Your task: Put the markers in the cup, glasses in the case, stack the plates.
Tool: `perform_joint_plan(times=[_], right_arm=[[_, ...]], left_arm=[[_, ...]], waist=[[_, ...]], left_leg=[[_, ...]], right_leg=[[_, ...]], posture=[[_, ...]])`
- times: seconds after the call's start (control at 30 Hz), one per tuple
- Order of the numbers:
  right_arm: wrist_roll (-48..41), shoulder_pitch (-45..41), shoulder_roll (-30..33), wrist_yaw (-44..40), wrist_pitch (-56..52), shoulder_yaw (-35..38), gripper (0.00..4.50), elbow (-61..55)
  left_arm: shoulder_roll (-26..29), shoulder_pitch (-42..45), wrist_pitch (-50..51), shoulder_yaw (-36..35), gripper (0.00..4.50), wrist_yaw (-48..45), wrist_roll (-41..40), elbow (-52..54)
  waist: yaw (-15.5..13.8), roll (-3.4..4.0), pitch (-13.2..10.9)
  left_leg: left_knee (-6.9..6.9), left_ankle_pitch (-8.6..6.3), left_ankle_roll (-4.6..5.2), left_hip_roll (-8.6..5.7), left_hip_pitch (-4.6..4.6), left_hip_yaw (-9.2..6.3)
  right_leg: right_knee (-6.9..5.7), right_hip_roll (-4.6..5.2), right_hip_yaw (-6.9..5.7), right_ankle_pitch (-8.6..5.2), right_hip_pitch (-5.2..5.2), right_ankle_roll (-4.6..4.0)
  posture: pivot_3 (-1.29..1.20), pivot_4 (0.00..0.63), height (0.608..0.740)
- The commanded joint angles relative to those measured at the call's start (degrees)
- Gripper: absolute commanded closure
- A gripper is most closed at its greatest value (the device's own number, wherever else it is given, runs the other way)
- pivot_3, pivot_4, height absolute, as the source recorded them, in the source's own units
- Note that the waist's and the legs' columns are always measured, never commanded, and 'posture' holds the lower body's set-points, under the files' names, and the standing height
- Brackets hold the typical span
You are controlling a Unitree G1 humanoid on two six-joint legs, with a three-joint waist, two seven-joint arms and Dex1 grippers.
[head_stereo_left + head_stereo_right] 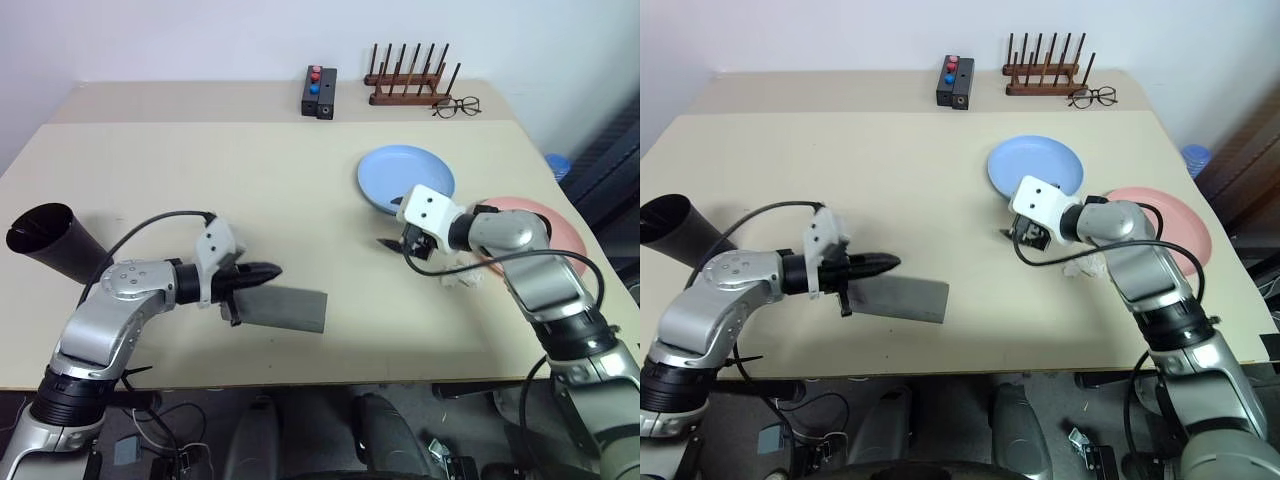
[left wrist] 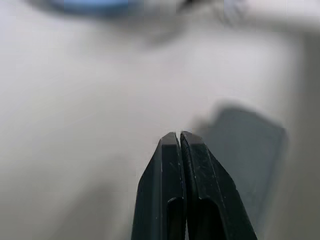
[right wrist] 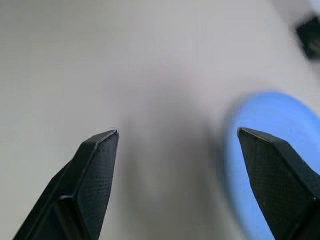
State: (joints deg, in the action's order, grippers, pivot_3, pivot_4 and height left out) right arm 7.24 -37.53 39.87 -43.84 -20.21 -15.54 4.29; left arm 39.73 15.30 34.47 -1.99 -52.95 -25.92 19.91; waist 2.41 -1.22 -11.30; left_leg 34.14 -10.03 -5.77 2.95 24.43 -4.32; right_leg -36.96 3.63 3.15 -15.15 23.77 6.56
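The grey case [image 1: 290, 308] lies closed near the table's front edge. My left gripper [image 1: 272, 270] hovers at its near left end, fingers [image 2: 170, 150] shut and holding nothing. The black cup [image 1: 50, 240] stands upright at the far left. The light blue plate [image 1: 405, 178] sits right of centre, and the pink plate [image 1: 555, 235] lies further right, partly under my right arm. My right gripper [image 1: 392, 243] is open just in front of the blue plate [image 3: 270, 150], with nothing between its fingers. The markers are hidden.
At the back stand a small black box with red and blue buttons [image 1: 320, 92] and a wooden peg rack [image 1: 408, 80], with thin-rimmed spectacles [image 1: 457, 106] beside it. A small white crumpled thing [image 1: 462, 277] lies under my right forearm. Cables hang from both wrists.
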Motion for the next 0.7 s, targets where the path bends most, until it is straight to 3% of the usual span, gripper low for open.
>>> perform_joint_plan(times=[0.03, 0.2, 0.23, 0.33, 0.5, 0.7], right_arm=[[6.66, -4.00, -1.52, 5.85, 6.03, -2.21, 0.65, 11.44], [11.48, -9.07, -4.58, 10.50, 15.34, -4.76, 0.65, 26.39], [12.35, -9.76, -4.78, 11.09, 17.17, -5.20, 0.89, 28.49], [13.42, -11.02, -5.20, 11.80, 20.83, -5.20, 1.94, 32.07], [13.88, -10.49, -4.68, 11.47, 24.30, -4.37, 4.45, 31.37], [14.63, -6.26, 0.58, 12.42, 23.50, -0.28, 4.45, 18.38]], left_arm=[[-0.86, -1.88, 0.86, -3.52, 4.45, 2.55, -3.19, 4.92], [-0.81, -3.72, 1.93, -4.62, 4.45, 5.19, -3.82, 6.52], [-0.60, -4.05, 1.98, -4.76, 4.49, 5.46, -3.89, 6.64], [-0.16, -4.95, 2.22, -5.22, 4.50, 6.00, -4.15, 7.27], [-0.19, -5.70, 2.46, -5.39, 4.50, 7.15, -4.69, 8.19], [-2.01, -4.09, 1.01, -4.24, 4.50, 9.37, -3.40, 6.60]], waist=[[0.10, 0.00, 0.00], [0.51, 0.00, 0.01], [0.55, 0.01, 0.01], [0.30, 0.01, 0.01], [0.15, 0.02, 0.00], [-0.04, 0.05, -0.02]], left_leg=[[-0.02, 0.00, 0.00, 0.00, -0.01, 0.00], [-0.08, 0.00, 0.00, 0.01, -0.07, 0.00], [-0.04, 0.00, 0.00, 0.01, -0.08, 0.00], [-0.02, 0.01, 0.00, 0.01, -0.13, 0.00], [-0.02, 0.01, 0.00, 0.00, -0.09, 0.00], [-0.04, 0.00, 0.00, 0.00, -0.08, -0.01]], right_leg=[[0.00, -0.01, 0.00, 0.00, 0.00, 0.00], [-0.05, -0.03, 0.02, 0.01, 0.00, 0.02], [-0.06, -0.05, 0.01, 0.02, -0.02, 0.01], [-0.05, -0.04, 0.01, 0.02, -0.09, 0.00], [-0.03, -0.03, 0.01, 0.01, -0.08, 0.01], [-0.04, -0.03, 0.01, 0.00, -0.06, 0.03]], posture=[[0.00, 0.150, 0.738], [0.00, 0.150, 0.738], [0.00, 0.150, 0.738], [0.00, 0.150, 0.738], [0.00, 0.150, 0.738], [0.00, 0.150, 0.738]])
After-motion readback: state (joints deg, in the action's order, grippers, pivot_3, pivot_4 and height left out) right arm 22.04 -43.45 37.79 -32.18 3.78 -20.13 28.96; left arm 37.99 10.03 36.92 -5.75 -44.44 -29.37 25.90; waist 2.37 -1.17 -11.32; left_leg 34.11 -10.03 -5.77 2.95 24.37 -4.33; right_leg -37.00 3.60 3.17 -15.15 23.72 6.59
